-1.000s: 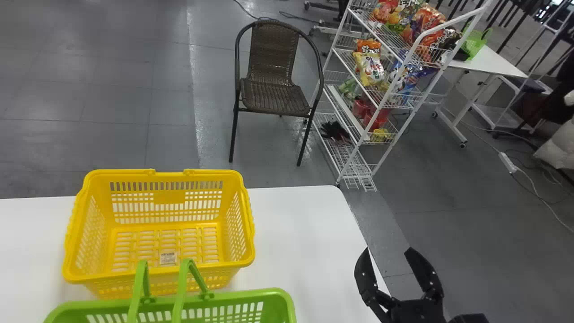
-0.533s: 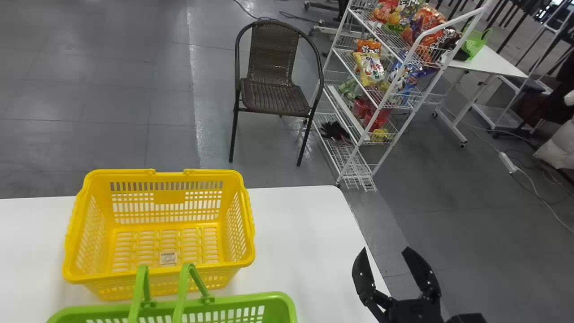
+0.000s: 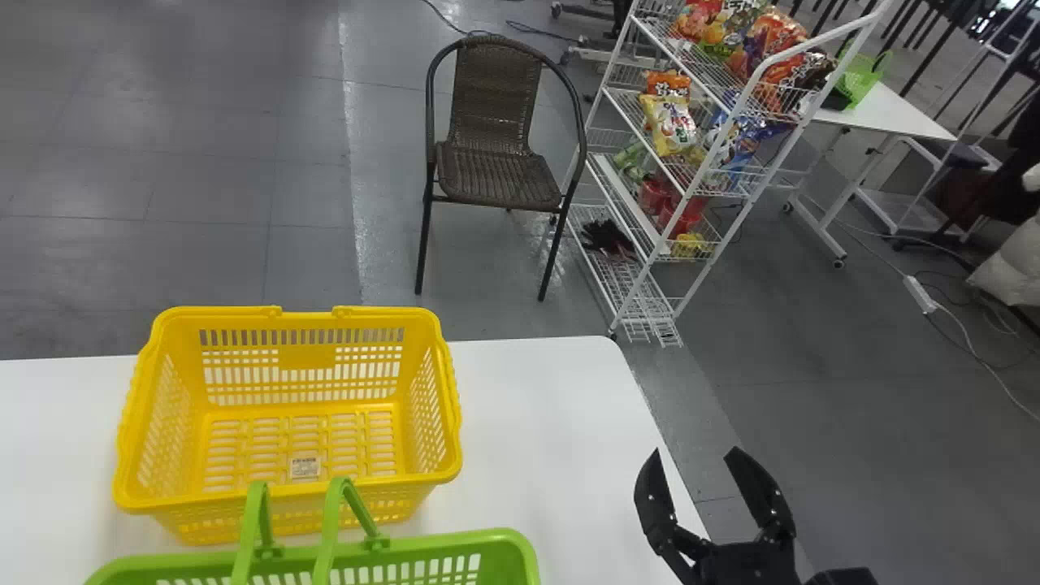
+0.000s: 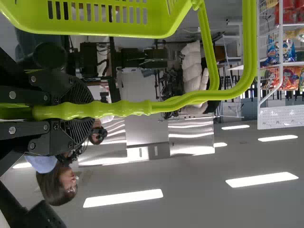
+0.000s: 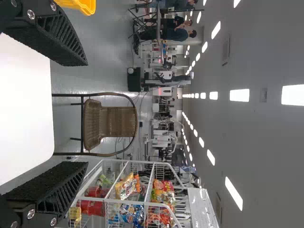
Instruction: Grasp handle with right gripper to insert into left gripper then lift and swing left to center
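**Swinging a basket to center by its handle**

Left gripper (image 4: 78,110): the black fingers are closed on the ribbed grip of the green handle (image 4: 128,108), one finger on either side. The handover looks finished, so the lift and swing remain. From where I stand, good form calls for steady pressure and a rise straight up before any sideways travel.

Handle and basket (image 3: 455,539): the handle's bars rise from the green basket, at the near edge of the head view and left of center. Whether its bottom touches the table (image 3: 552,422), I cannot tell. A slow swing should limit any pivoting about the grip.

Yellow basket (image 3: 406,481): just beyond the green one, its near rim is the likeliest snag. Clear that rim, then carry toward center.

Right gripper (image 3: 695,452): spread wide and holding nothing, over the table's right edge. It is best kept there, out of the basket's path.
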